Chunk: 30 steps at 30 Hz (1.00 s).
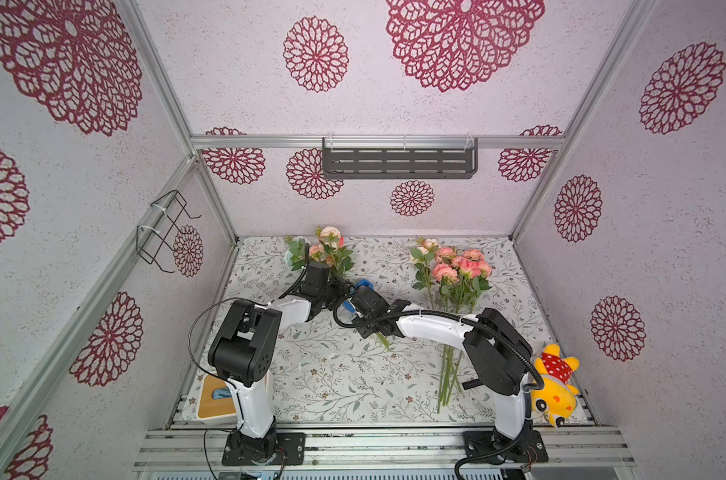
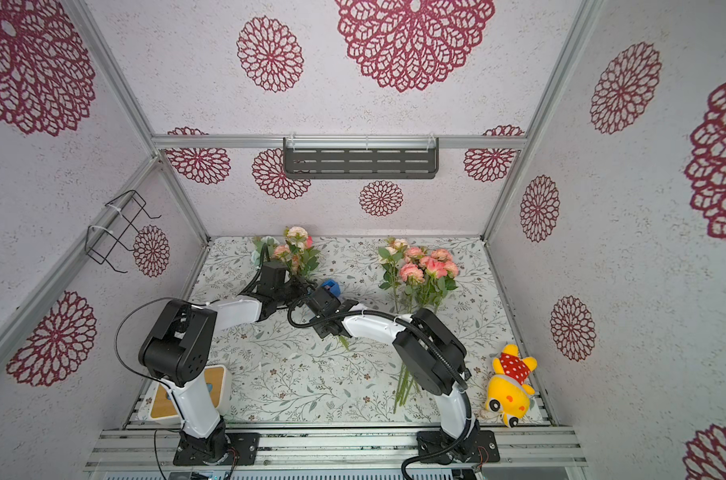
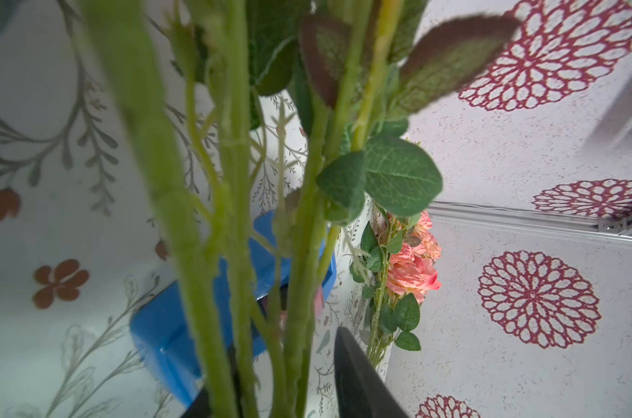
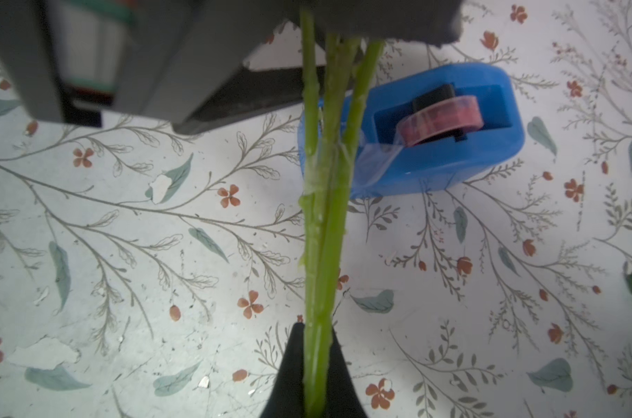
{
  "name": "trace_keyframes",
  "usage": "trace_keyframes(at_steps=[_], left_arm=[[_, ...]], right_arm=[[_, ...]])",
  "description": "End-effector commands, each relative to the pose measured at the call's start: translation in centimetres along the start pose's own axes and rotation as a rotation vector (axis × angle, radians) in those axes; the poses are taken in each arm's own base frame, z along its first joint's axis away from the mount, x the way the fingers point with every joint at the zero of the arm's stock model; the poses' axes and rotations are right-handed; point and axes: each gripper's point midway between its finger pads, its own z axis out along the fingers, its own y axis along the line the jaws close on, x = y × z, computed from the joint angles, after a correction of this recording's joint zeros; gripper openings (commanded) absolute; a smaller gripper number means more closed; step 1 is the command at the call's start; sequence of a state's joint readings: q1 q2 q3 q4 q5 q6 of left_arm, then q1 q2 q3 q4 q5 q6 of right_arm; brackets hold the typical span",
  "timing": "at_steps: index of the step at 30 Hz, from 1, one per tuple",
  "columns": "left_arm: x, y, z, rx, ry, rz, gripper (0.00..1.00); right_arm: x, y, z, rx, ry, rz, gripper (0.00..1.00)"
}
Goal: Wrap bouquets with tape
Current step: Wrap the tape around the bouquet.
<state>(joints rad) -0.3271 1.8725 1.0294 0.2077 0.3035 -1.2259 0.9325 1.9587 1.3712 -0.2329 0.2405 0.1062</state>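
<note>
Two bunches of artificial flowers on long green stems: peach-bloomed bunch spanning both arms, pink-bloomed bunch flat on floral-print tabletop, right arm's side. Right gripper clamped tight on stems; left gripper part-open round them higher up, gap beside one finger, other finger mostly cut off. Small blue plastic boat-shaped tape dispenser on tabletop just behind stems, clear strip from its dark-hubbed roll stuck across them; roll markings too blurred to tell, dispenser mostly hidden under wrists in both top views.
</note>
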Motion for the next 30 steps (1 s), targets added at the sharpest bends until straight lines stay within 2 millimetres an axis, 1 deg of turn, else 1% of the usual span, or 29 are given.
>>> trace_keyframes(at_steps=[1,3,5,6,7,9,10,13,14,15,16,19,21,22,25,27,30], left_arm=[[-0.3,-2.8,-0.2,0.11,-0.006,0.015,0.34],[-0.2,-2.6,-0.1,0.111,-0.003,0.009,0.34],[0.0,-2.4,0.1,0.107,0.006,0.005,0.39],[0.0,-2.3,0.1,0.105,0.009,0.0,0.4],[0.1,-2.5,0.2,0.109,0.013,-0.002,0.38],[0.0,-2.5,0.2,0.113,0.012,-0.006,0.28],[0.0,-2.6,0.2,0.116,0.01,-0.005,0.2],[0.0,-2.6,0.1,0.112,0.006,0.001,0.04],[-0.1,-2.6,0.0,0.114,0.003,0.001,0.0],[-0.1,-2.6,-0.1,0.117,0.003,0.003,0.0],[-0.1,-2.6,-0.1,0.117,0.0,0.002,0.0],[-0.3,-2.9,-0.2,0.134,-0.007,0.007,0.0],[-0.5,-3.3,-0.3,0.159,-0.015,0.009,0.0],[-0.6,-3.6,-0.4,0.177,-0.023,0.009,0.0],[-0.8,-4.2,-0.7,0.221,-0.037,0.014,0.0],[-1.0,-4.5,-0.8,0.241,-0.041,0.022,0.0],[-1.0,-5.0,-0.8,0.279,-0.047,0.028,0.0]], right_arm=[[-4.9,1.1,-3.6,-0.029,-0.203,-0.056,0.0],[-5.1,1.2,-3.8,-0.043,-0.223,-0.06,0.0],[-5.3,1.6,-3.9,-0.062,-0.233,-0.072,0.0],[-5.4,1.7,-3.9,-0.069,-0.24,-0.076,0.0],[-5.7,1.8,-4.0,-0.071,-0.249,-0.076,0.0],[-6.0,1.9,-4.1,-0.075,-0.262,-0.077,0.0],[-6.0,1.7,-4.1,-0.069,-0.266,-0.078,0.0],[-5.7,1.3,-3.9,-0.044,-0.256,-0.079,0.0],[-5.5,1.1,-3.7,-0.04,-0.25,-0.074,0.0],[-5.2,1.1,-3.7,-0.043,-0.242,-0.067,0.0],[-5.0,1.0,-3.6,-0.054,-0.232,-0.052,0.03],[-4.0,0.6,-3.4,-0.134,-0.188,0.047,0.35],[-3.9,0.8,-3.9,-0.249,-0.162,0.123,0.53],[-4.2,1.0,-4.3,-0.339,-0.141,0.171,0.58],[-4.4,1.0,-5.2,-0.534,-0.088,0.32,0.62],[-4.5,1.5,-6.0,-0.627,-0.113,0.376,0.64],[-4.4,1.6,-6.0,-0.726,-0.11,0.46,0.65]])
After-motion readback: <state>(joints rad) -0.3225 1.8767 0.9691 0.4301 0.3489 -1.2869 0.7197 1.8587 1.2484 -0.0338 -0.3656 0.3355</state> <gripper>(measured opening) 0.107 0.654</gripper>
